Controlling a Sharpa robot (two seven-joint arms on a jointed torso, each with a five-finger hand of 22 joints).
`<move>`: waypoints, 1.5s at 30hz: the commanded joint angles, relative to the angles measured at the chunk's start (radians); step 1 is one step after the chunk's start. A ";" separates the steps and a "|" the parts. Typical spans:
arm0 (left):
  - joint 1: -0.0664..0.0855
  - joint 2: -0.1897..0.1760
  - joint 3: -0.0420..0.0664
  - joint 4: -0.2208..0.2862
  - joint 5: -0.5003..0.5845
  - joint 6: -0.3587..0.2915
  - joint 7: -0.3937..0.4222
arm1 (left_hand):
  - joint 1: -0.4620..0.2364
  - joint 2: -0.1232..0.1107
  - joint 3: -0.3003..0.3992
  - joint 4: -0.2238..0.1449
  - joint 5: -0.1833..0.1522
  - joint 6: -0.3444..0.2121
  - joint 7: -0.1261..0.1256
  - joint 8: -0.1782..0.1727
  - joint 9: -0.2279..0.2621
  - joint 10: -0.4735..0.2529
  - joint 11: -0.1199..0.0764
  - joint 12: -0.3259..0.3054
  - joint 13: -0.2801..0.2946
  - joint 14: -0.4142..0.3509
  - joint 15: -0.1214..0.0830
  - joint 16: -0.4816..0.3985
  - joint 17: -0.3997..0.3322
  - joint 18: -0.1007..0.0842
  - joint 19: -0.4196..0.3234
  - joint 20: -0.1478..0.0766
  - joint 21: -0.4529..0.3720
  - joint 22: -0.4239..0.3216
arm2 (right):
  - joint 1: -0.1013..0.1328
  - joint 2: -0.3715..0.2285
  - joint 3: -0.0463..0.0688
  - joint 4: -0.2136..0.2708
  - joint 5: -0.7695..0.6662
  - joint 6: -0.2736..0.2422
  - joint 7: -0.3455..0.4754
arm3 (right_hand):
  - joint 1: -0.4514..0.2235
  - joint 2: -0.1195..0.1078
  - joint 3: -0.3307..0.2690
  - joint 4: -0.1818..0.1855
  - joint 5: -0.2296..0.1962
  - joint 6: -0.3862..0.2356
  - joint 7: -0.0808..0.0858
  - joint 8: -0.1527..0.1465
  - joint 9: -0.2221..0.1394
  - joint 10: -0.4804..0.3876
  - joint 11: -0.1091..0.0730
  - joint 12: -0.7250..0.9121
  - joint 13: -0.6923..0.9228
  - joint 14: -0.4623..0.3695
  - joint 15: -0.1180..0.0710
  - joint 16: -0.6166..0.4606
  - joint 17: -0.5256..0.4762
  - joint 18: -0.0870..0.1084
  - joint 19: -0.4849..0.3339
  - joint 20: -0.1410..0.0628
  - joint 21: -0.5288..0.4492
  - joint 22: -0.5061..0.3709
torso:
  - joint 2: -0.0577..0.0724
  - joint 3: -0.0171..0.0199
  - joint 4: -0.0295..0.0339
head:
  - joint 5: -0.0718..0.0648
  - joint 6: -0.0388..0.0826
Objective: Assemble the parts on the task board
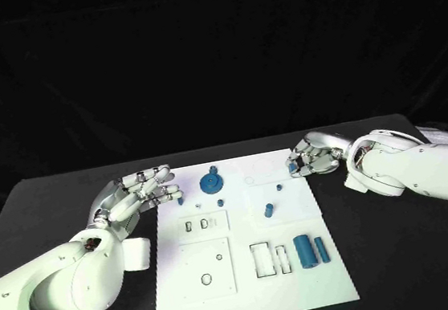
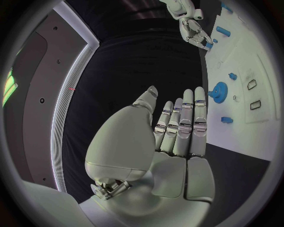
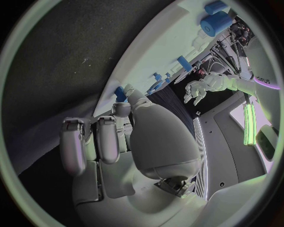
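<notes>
Lying btwn hands: gear (image 1: 212, 181) on task board (image 1: 249, 297).

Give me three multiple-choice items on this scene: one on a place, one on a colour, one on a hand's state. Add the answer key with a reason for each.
1. Where on the board does the gear lie?
A. at its far end
B. at its near edge
C. off it, on the table

2. What colour are the two cylinders lying side by side on the board's right?
A. red
B. blue
C. yellow

3. How is the left robot hand?
A. holding the gear
B. pressing flat on the board
C. open, holding nothing

Key: 1 A, the head view shows the gear near the board's far end. 2 B, both cylinders are blue. 3 C, the left wrist view shows its fingers straight with nothing between them.
</notes>
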 commanded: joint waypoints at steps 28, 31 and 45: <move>0.001 0.014 0.001 -0.023 0.004 0.021 0.003 | 0.003 0.012 0.000 -0.007 -0.003 0.004 -0.001 -0.001 0.001 0.003 0.001 -0.002 0.000 0.002 0.001 -0.006 0.002 0.010 0.007 0.002 0.002 0.000 | 0.037 -0.002 0.003 0.291 -0.011 -0.164 -0.259 | -0.019 0.054 0.088 -0.012 -0.089 0.032 -0.015 0.017 -0.001 -0.015 -0.017 -0.066 -0.047 0.047 -0.021 -0.034 -0.006 -0.009 -0.019 -0.021 -0.008 0.081 | -0.014 -0.0041 0.0008 | 0.008 -0.009; 0.001 0.019 0.000 -0.030 0.007 0.023 0.002 | 0.003 0.012 0.000 -0.007 -0.003 0.004 -0.001 -0.001 0.001 0.003 0.001 -0.002 0.000 0.002 0.001 -0.006 0.002 0.010 0.007 0.002 0.002 0.000 | 0.039 0.028 0.002 0.333 -0.056 -0.167 -0.318 | -0.018 0.054 0.094 -0.016 -0.086 0.031 -0.015 0.017 -0.002 -0.017 -0.017 -0.070 -0.049 0.047 -0.021 -0.036 -0.007 -0.009 -0.018 -0.021 -0.008 0.081 | -0.018 -0.0059 0.0022 | 0.015 -0.015; 0.000 0.033 0.000 -0.055 0.015 0.026 0.002 | 0.003 0.012 0.000 -0.007 -0.003 0.004 -0.001 -0.001 0.001 0.003 0.001 -0.002 0.000 0.002 0.001 -0.006 0.002 0.010 0.007 0.002 0.002 0.000 | 0.001 0.209 -0.020 0.357 -0.214 -0.100 -0.473 | -0.026 0.045 0.107 -0.020 -0.079 0.030 -0.013 0.016 -0.003 -0.020 -0.015 -0.081 -0.056 0.046 -0.020 -0.043 -0.015 -0.007 -0.024 -0.020 -0.013 0.072 | -0.029 -0.0132 0.0052 | 0.027 -0.031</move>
